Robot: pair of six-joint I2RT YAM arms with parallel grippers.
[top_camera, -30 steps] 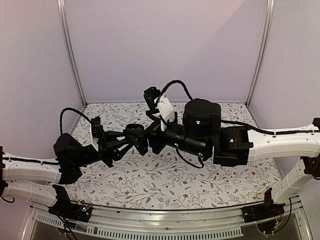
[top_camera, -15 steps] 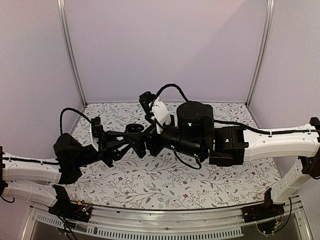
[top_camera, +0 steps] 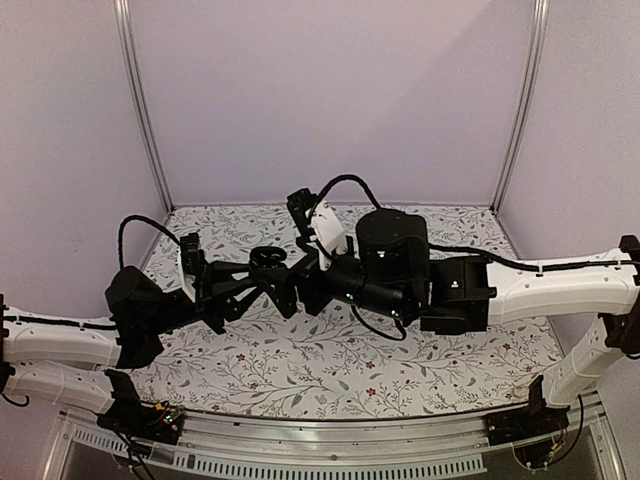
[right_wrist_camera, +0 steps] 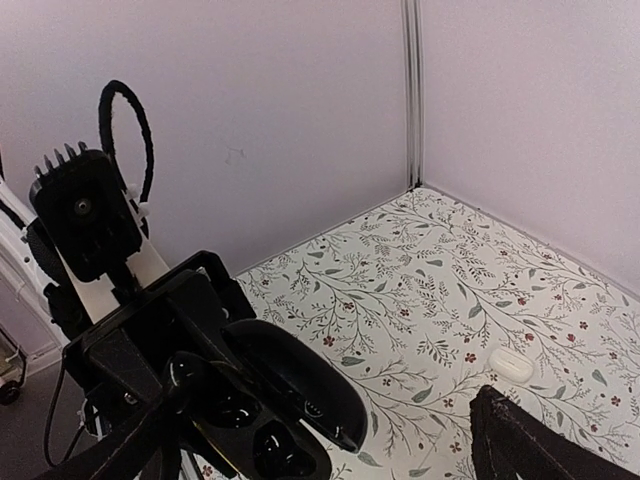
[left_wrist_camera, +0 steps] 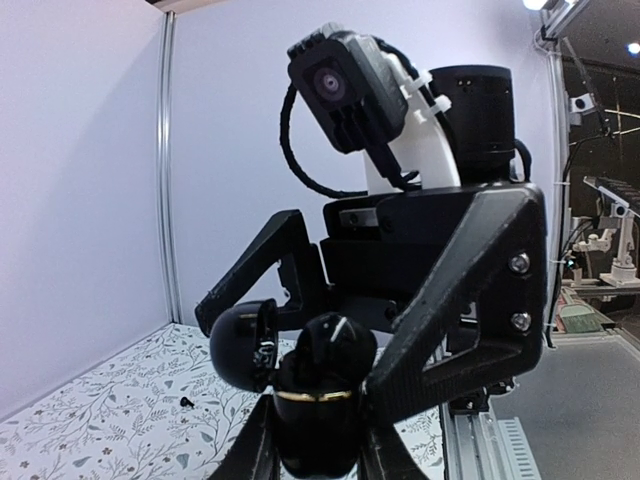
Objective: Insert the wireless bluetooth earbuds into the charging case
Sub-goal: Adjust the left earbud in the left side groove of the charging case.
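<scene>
The black charging case (left_wrist_camera: 312, 415), gold-rimmed, stands upright with its lid (left_wrist_camera: 238, 345) swung open to the left. My left gripper (left_wrist_camera: 315, 445) is shut on its body, held above the table in the top view (top_camera: 266, 262). A rounded black lump (left_wrist_camera: 338, 348) sits at the case mouth; I cannot tell if it is an earbud. In the right wrist view the open case (right_wrist_camera: 262, 425) shows two glossy wells. My right gripper (top_camera: 298, 285) is open, its fingers (right_wrist_camera: 535, 440) spread wide either side of the case, not touching it. A tiny dark earbud-like piece (left_wrist_camera: 186, 401) lies on the cloth.
A small white pebble-shaped case (right_wrist_camera: 511, 364) lies on the floral cloth (top_camera: 330, 360) to the right. Lilac walls and metal corner posts (top_camera: 140, 110) close in the back and sides. Both arms meet over the middle of the table.
The right arm's wrist has lowered slightly toward the case, and its camera has swung a little. The left arm and the case have barely moved.
</scene>
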